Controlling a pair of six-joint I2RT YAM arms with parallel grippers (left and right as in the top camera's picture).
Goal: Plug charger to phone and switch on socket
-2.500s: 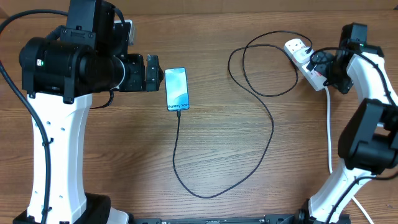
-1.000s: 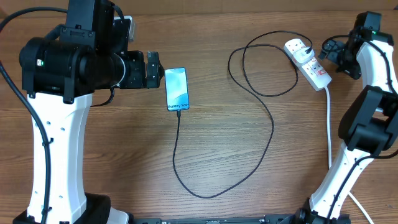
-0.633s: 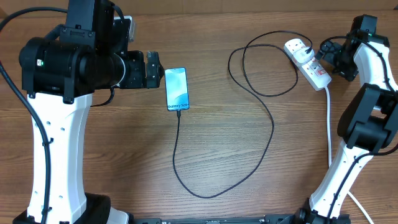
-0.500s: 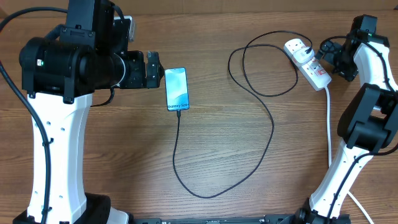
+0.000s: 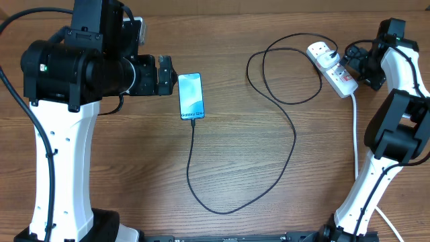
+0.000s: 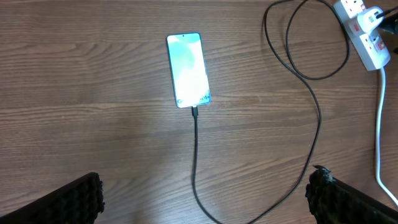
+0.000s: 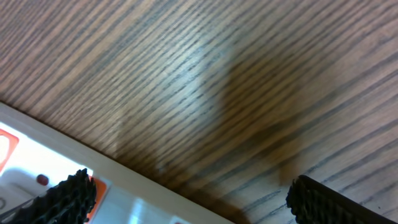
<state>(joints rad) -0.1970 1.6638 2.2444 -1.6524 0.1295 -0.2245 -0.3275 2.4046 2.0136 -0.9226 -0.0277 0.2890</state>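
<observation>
Slim black-edged phone with glowing teal screen lies left of centre on the wooden surface. Thin black charger cable meets its near end and loops far-right to the white, red-switched power strip. Left fingers are spread wide by the phone. Right fingers are apart, at the strip.

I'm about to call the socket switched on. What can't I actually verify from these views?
- Switch position on the socket: too small overhead; the right wrist view shows only a blurred edge, cut off at the bottom.
- Whether the right gripper touches it: the contact point is hidden under the gripper itself overhead.
</observation>
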